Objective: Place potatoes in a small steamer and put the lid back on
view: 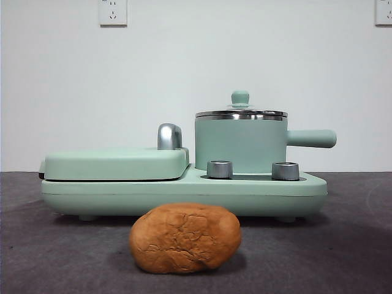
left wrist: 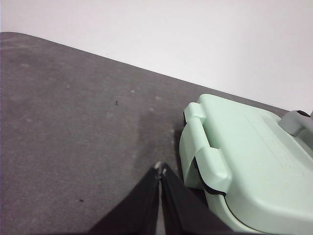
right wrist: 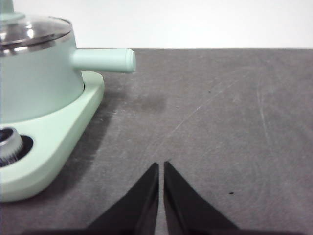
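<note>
An orange-brown bread roll with cracked crust lies on the grey table in front of the appliance. The small mint-green steamer pot (view: 241,144) stands on the right half of the appliance base, its straight handle (view: 311,138) pointing right. The glass lid (view: 241,113) with a green knob sits on the pot. The pot (right wrist: 36,73) and lid (right wrist: 32,29) also show in the right wrist view. My left gripper (left wrist: 161,169) is shut and empty over the table beside the grill plate's end. My right gripper (right wrist: 161,165) is shut and empty over the table, apart from the pot's handle.
The flat mint-green hinged grill plate (view: 116,162) with a chrome handle (view: 169,136) fills the left half of the base (view: 184,193). Two steel dials (view: 220,169) (view: 285,171) sit in front of the pot. A white wall stands behind. Neither arm shows in the front view.
</note>
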Robot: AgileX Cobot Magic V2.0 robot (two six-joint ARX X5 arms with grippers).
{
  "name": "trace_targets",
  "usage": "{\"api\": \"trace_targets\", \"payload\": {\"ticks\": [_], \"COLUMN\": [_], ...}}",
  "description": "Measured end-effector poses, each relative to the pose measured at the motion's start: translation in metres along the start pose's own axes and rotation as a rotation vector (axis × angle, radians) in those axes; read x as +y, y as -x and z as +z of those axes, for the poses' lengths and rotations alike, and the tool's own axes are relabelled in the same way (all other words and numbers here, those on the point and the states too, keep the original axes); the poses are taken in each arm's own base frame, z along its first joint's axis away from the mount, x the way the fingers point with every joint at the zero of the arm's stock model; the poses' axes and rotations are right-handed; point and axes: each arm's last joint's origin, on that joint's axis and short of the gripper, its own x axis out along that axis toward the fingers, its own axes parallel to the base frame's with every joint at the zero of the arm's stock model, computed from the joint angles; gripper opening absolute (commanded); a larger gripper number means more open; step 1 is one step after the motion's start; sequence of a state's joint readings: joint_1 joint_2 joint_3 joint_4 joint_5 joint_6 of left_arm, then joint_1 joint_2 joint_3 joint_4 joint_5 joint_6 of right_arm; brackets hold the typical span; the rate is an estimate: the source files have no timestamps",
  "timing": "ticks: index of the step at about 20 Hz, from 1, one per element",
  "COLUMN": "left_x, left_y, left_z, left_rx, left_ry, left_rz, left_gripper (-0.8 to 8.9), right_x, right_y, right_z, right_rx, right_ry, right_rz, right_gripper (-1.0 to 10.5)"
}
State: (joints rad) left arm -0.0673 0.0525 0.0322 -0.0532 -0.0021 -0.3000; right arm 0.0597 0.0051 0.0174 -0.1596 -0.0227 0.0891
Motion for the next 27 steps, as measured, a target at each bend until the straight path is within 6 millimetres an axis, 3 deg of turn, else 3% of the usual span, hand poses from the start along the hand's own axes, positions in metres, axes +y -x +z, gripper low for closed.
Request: {"api": "trace_targets", "payload": {"ticks": [5,10,17,27], "left_x": [-0.002,-0.005,-0.022,-0.053], "left_y": [0.000,0.003,0.017,0.017], "left_z": [0.007,0.016,0.068,0.132], "left_rx": [-0.073,-0.100,-0.067,0.108], "left_ry": [0.005,0.043,0.041,-0.149], "left_rz": [-0.022,-0.033,-0.068,-0.408], "left_gripper": [0.06,0.08,0.08,0.07], "right_x": [0.001,0.003,0.009,0.022], "right_y": [0.000,0.005,0.024,0.030], "right_z": [0.006,0.024,0.082,0.142], "right_rx": [-0.060,-0.156,-0.186,-0.064], "right_ry": [-0.088,-0.171,-0.185,-0.017], "right_rz": [0.012,0.055,0.083,0.315], "right_gripper": [0.2,0.2,0.2,0.2]}}
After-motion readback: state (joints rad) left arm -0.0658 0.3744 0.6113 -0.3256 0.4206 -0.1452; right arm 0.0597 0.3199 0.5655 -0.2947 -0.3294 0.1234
